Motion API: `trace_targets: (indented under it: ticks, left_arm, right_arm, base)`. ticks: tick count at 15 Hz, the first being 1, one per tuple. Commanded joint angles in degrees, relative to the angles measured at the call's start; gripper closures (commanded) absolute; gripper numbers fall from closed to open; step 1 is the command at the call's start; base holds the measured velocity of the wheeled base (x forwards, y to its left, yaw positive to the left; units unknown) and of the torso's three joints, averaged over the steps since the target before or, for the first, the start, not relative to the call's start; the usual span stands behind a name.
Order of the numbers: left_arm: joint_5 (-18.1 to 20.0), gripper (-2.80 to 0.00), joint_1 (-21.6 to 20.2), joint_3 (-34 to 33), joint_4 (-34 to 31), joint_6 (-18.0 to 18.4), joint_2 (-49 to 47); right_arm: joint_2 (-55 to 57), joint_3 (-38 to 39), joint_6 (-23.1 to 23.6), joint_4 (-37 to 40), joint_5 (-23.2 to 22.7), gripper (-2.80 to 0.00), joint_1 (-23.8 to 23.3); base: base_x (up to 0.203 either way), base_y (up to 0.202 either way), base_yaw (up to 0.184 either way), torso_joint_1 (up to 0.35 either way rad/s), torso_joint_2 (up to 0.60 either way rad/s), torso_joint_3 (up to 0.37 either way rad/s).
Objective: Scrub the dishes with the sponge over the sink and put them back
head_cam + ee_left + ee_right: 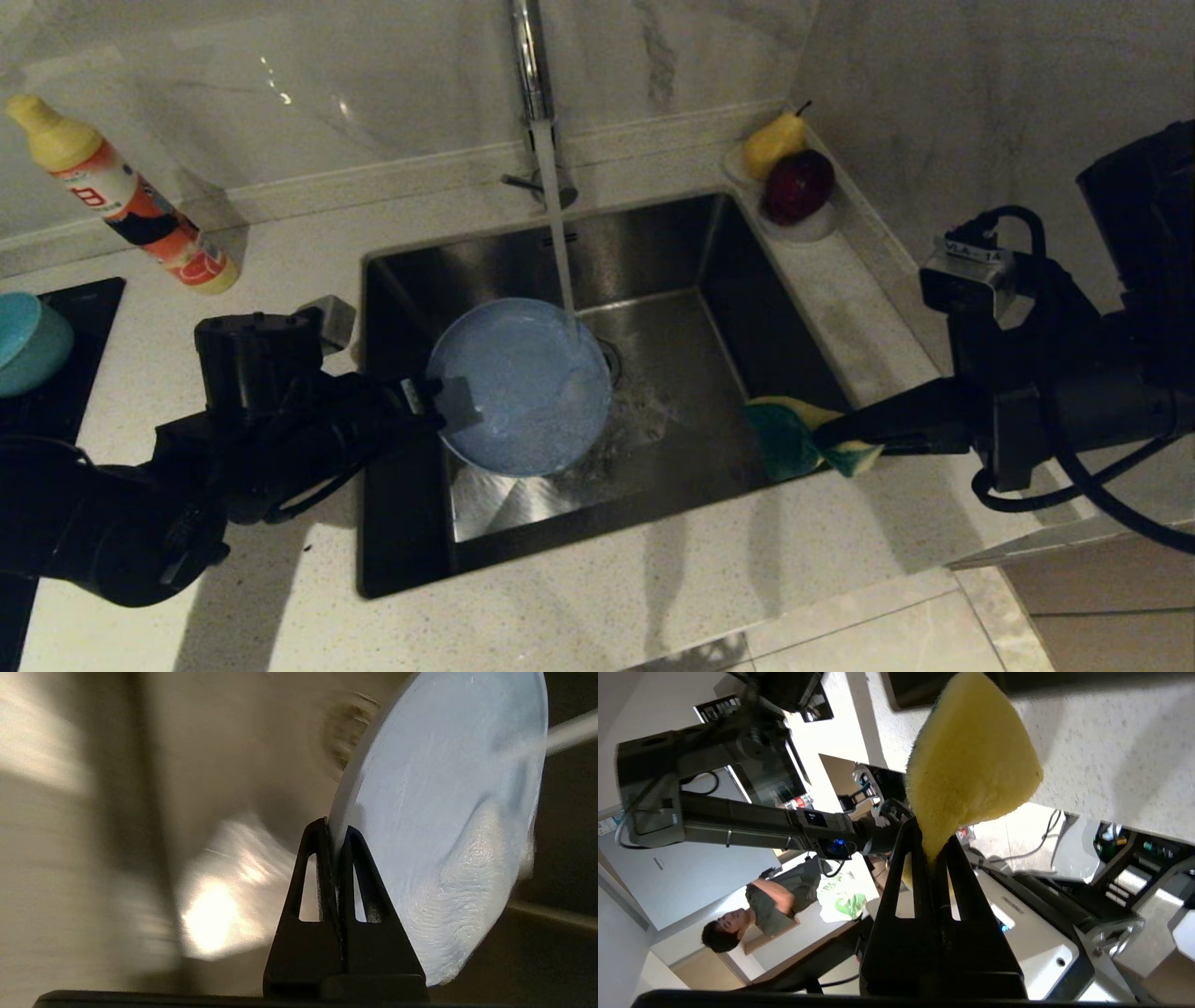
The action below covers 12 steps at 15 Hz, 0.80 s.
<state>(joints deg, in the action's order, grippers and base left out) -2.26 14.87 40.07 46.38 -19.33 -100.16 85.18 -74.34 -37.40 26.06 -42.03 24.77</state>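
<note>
A slate-blue plate (523, 387) hangs tilted over the steel sink (672, 252), and its far rim sits under the water running from the chrome tap (529, 56). My left gripper (448, 401) is shut on the plate's near rim. In the left wrist view the rim of the plate (444, 812) is pinched between the left gripper's (334, 830) jaws, and foam streaks its face. My right gripper (831, 434) is shut on the yellow and teal sponge (794, 434) at the sink's right edge, apart from the plate. The sponge (971, 765) bulges beyond the right gripper (933, 844). A teal bowl (28, 341) sits far left.
A detergent bottle (121, 201) leans at the back left. A white dish holding a pear (773, 142) and a red apple (798, 185) stands in the back right corner. A black hob (65, 392) lies under the bowl. A person (761, 905) shows in the right wrist view.
</note>
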Motion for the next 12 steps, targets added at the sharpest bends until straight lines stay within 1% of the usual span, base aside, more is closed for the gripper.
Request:
trace_targets:
  ticks: [1,2,4,6,9,11,12]
  left_arm:
    - [-2.35,0.0,-0.64,-0.4,0.19,2.66,3.74]
    - [-2.53,0.0,-0.98,-0.47,0.14,4.11,5.34]
    - [-2.68,0.0,-1.76,-1.13,0.22,8.65,8.47]
    - [-2.74,0.0,-2.39,-2.01,0.26,11.69,11.66]
    - [-2.83,0.0,-3.91,-3.04,0.29,18.36,15.86]
    - [-2.78,0.0,-4.87,-3.47,0.29,21.39,17.32]
    - [-2.75,0.0,-5.06,-3.6,0.29,22.19,18.15]
  right_arm:
    - [-0.7,1.02,-0.22,0.13,-0.32,0.0,0.1]
    - [-1.08,1.65,-0.22,0.13,-0.33,0.0,0.16]
    - [-1.61,2.42,-0.22,0.13,-0.33,0.0,0.19]
    - [-2.5,3.4,-0.36,0.13,-0.33,0.0,0.19]
    - [-3.48,5.26,-0.48,0.22,-0.33,0.0,0.19]
    - [-4.32,6.65,-0.48,0.13,-0.33,0.0,0.19]
    - [-4.41,7.15,-0.48,0.13,-0.33,0.0,0.19]
  base:
    - [0.0,0.0,0.0,0.0,0.0,0.0]
    - [0.0,0.0,0.0,0.0,0.0,0.0]
    - [0.0,0.0,0.0,0.0,0.0,0.0]
    - [0.0,0.0,0.0,0.0,0.0,0.0]
    - [0.0,0.0,0.0,0.0,0.0,0.0]
    - [0.0,0.0,0.0,0.0,0.0,0.0]
    - [0.0,0.0,0.0,0.0,0.0,0.0]
